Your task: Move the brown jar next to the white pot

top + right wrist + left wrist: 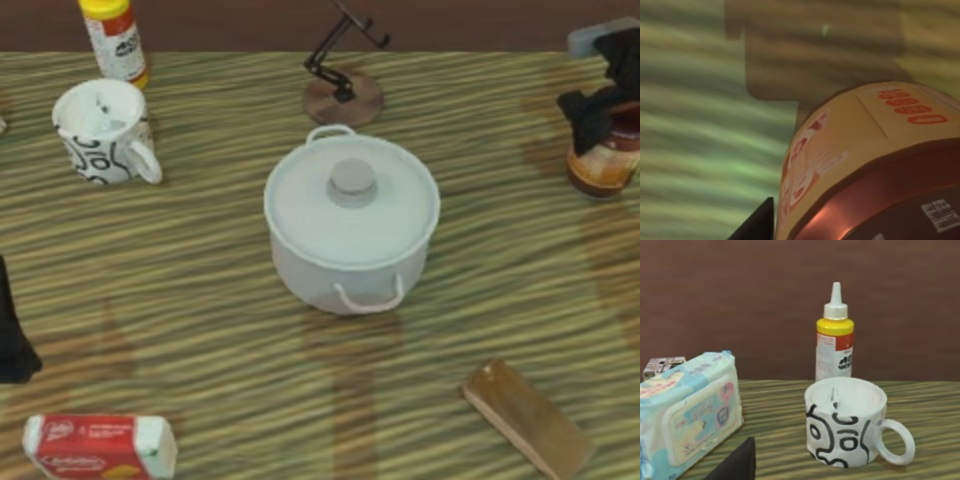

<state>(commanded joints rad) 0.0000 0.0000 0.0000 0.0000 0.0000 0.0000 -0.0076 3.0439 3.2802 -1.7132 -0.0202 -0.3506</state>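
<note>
Look to the table's right edge in the top view: your right gripper [603, 108] sits directly over the brown jar [603, 160], its black fingers down around the lid so that only the tan-orange label and the brown lower body show beneath them. The right wrist view is filled by the jar [875, 165] at very close range — label, dark maroon lid rim, and one dark finger tip [757, 222] just beside the label — and the claw looks closed in on the jar, though you cannot tell from these views whether the fingers actually press on it or how wide they stand. The jar is well apart from the white pot [350, 225], which stands near the middle of the table with its lid on, grey knob up and one loop handle toward the near side, one toward the far side. Your left arm is parked at the left edge of the table, only a dark part of the left gripper [12, 345] showing, and you cannot tell its opening. Its wrist camera looks at a white mug [847, 427] with black squiggles, a yellow-capped bottle [835, 337] behind it, and a pack of wipes [690, 412] beside them.
</note>
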